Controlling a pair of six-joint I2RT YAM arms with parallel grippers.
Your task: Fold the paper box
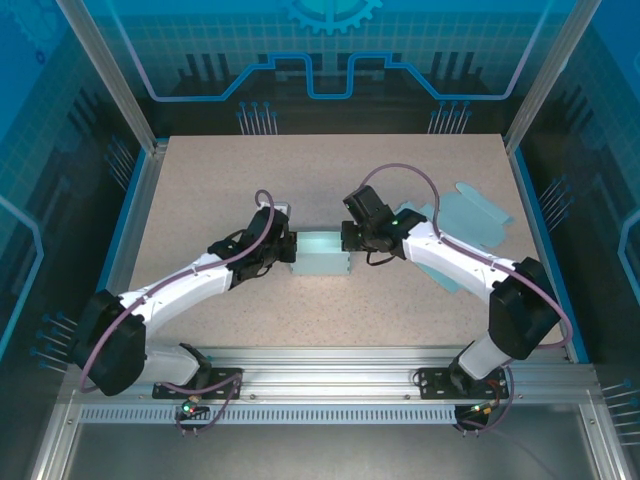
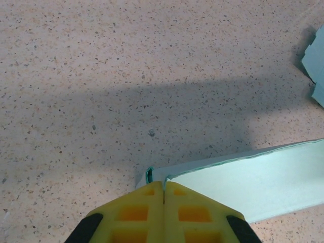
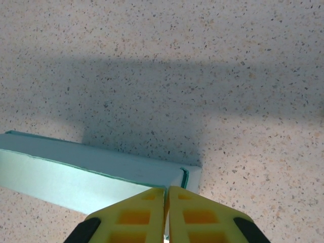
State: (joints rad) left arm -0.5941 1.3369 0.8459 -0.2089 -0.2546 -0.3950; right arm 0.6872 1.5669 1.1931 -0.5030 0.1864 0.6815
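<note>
**Grippers shut at both ends of the box**

Left gripper [image 1: 286, 248] and right gripper [image 1: 349, 238] met the paper box [image 1: 322, 258] from opposite sides, near the middle of the table [image 1: 400, 305]. The box's long axis ran left to right between them. Each arm was therefore just as near its own end, and the box lay straight ahead of both tools.

In the left wrist view, the left gripper [image 2: 163, 186] had its yellow pads pressed together at the box's [image 2: 253, 182] end corner. In the right wrist view, the right gripper [image 3: 167, 191] was closed the same way at the far corner of the box [image 3: 76, 174]. By my judgement each held a thin end wall, though the pads themselves covered the contact.

Flat paper blanks [image 1: 470, 215] lay well apart, beyond the right arm. Both wrist views cut off the box's length and showed nothing of its inside. From above, the arms hid its ends, so the state of the end flaps could not be made out.
</note>
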